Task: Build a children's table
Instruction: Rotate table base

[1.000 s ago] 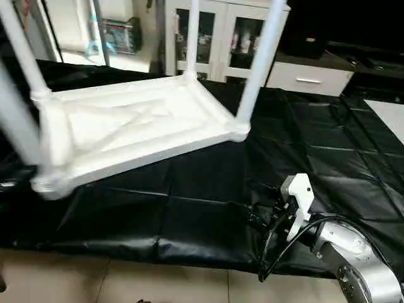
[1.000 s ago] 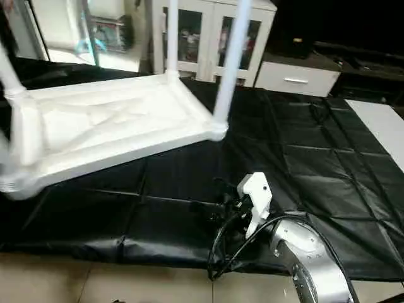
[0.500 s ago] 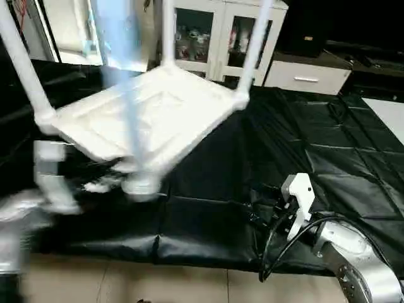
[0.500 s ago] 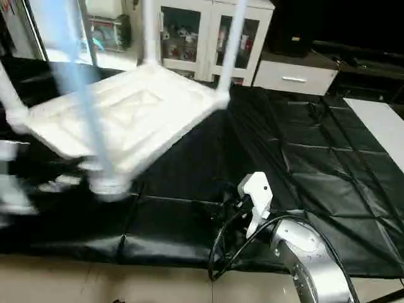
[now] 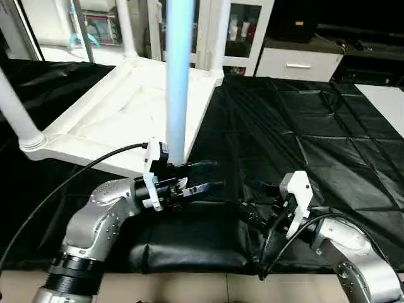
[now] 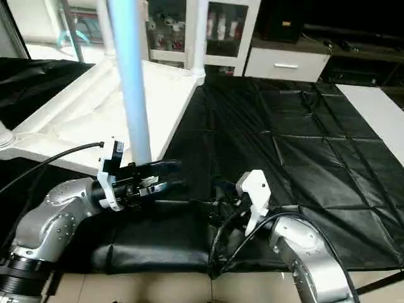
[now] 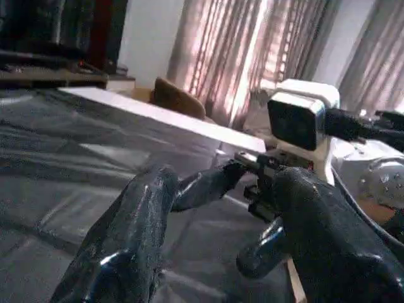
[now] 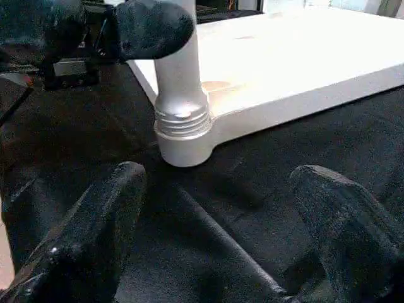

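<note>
The left gripper (image 5: 205, 178) hangs low over the black sheet (image 5: 297, 132), its jaws apart and empty, pointing across toward the right gripper (image 5: 255, 202). The right jaws also stand wide apart with nothing between them, low over the sheet near its front edge. A short open strip of sheet separates the two grippers. Below both, the sheet ends at a folded front edge, with pale floor (image 5: 189, 291) beyond.

Just behind the left jaws stands the nearest leg (image 5: 177, 82) of the table (image 5: 120, 107). The table lies upside down on the sheet, legs up. In the right wrist view this leg's ribbed collar sits in its round corner socket (image 8: 183, 142), which rests on the sheet straight ahead of the right jaws, with bare sheet between.

Another leg (image 5: 16, 113) rises at the corner farther out from the left arm. The top stretches away from the left jaws, its long edge running diagonally back to two more legs (image 5: 214, 35) at the far end.

Ahead of the right jaws and out to their side, the sheet lies wide and open, only creased. Past its far edge stand a white cabinet (image 5: 243, 28) and a low drawer unit (image 5: 297, 63).
</note>
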